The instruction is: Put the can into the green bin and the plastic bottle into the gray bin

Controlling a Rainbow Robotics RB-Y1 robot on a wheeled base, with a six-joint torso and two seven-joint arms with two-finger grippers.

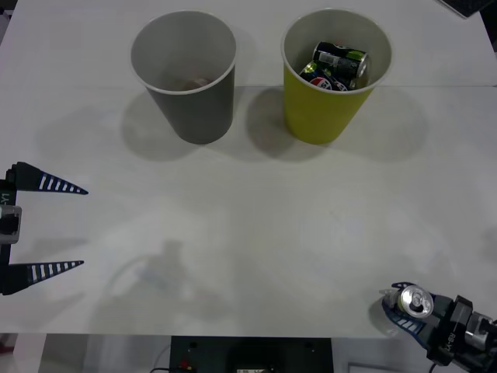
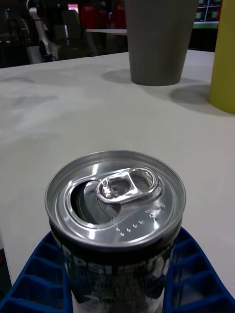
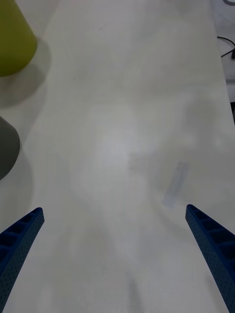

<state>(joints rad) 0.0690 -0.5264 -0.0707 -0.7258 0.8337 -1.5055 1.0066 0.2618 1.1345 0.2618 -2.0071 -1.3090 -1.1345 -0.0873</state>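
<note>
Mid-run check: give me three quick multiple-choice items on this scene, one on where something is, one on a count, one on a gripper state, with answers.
1. Where is the right gripper?
A. over the gray bin
B. at the table's near right corner
C. inside the green bin

2. How many cans lie in the green bin?
A. none
B. two
C. five

3. What state is the left gripper in?
A. open, holding nothing
B. shut on a bottle
C. shut on a can

Answers:
1 B, the front view shows it there, shut on an upright can.
2 B, two cans show inside its rim.
3 A, its fingers stand wide apart over bare table.
</note>
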